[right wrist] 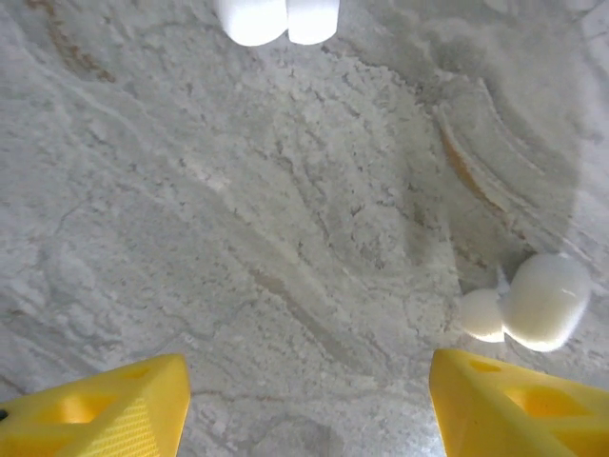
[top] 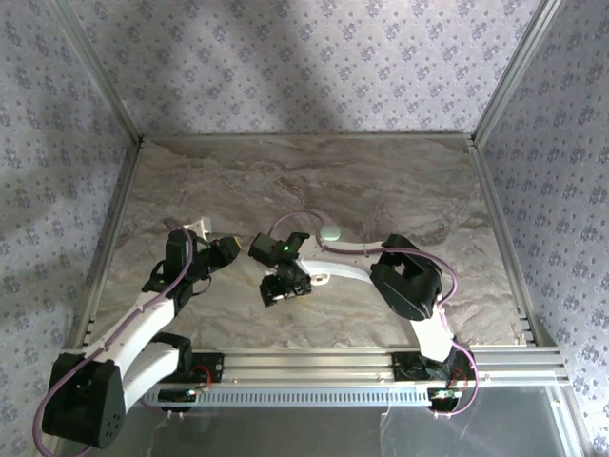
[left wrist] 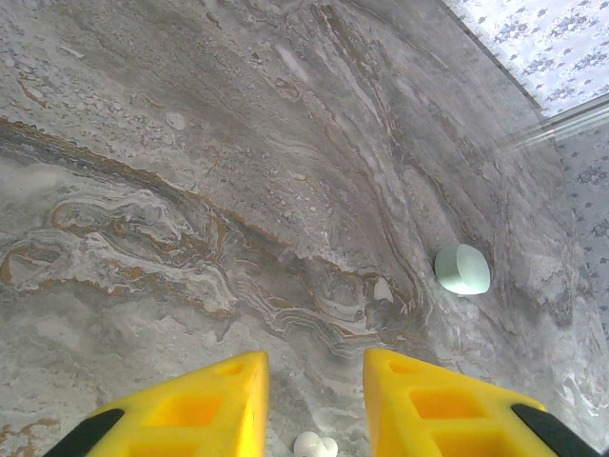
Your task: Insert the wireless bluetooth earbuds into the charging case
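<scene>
1. Earbud lies on the marble table just ahead of the right claw, spread wide, empty.
2. Left claw, parted, empty, has a second earbud ahead and below; bare marble reaches the mint case.

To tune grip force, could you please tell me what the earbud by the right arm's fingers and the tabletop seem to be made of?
Earbud: likely smooth white plastic, softly glossy with rounded highlights. Tabletop: marble-patterned, matte grey with brown veins; real stone or printed laminate cannot be told.

White earbud loose, mint case apart
</scene>
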`<state>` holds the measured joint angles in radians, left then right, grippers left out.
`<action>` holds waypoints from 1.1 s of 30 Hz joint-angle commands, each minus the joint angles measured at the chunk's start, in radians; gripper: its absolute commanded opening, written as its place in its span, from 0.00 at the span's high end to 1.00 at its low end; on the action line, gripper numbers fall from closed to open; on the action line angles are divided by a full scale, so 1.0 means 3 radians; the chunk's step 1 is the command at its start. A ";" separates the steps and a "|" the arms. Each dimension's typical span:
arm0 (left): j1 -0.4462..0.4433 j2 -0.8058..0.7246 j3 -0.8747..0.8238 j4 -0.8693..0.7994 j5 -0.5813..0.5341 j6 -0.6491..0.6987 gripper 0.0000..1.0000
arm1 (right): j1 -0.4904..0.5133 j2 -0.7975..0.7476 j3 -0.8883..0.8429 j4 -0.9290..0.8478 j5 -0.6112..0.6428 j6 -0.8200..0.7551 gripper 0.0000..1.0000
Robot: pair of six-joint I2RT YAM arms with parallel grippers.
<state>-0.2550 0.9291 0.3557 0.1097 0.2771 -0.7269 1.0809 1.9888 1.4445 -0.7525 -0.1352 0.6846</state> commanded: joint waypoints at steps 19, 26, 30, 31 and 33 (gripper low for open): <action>0.0022 -0.0075 -0.0020 0.0100 0.0047 -0.0026 0.67 | -0.0167 -0.0507 -0.0529 0.0230 0.0877 0.0600 0.63; 0.0019 -0.0077 -0.0020 0.0100 0.0046 -0.0019 0.67 | -0.0206 -0.0408 -0.0520 0.0344 0.0790 0.0542 0.67; 0.0022 -0.0080 -0.0020 0.0100 0.0046 -0.0020 0.67 | -0.0208 -0.0319 -0.0500 0.0359 0.0732 0.0526 0.68; 0.0022 -0.0080 -0.0018 0.0100 0.0044 -0.0019 0.67 | -0.0208 -0.0302 -0.0499 0.0373 0.0717 0.0518 0.68; 0.0022 -0.0080 -0.0021 0.0100 0.0046 -0.0024 0.67 | -0.0210 -0.0279 -0.0492 0.0396 0.0699 0.0512 0.68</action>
<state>-0.2550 0.9215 0.3538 0.1097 0.2771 -0.7269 1.0210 1.8858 1.2907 -0.6346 0.0830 0.8421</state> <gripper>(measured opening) 0.329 0.317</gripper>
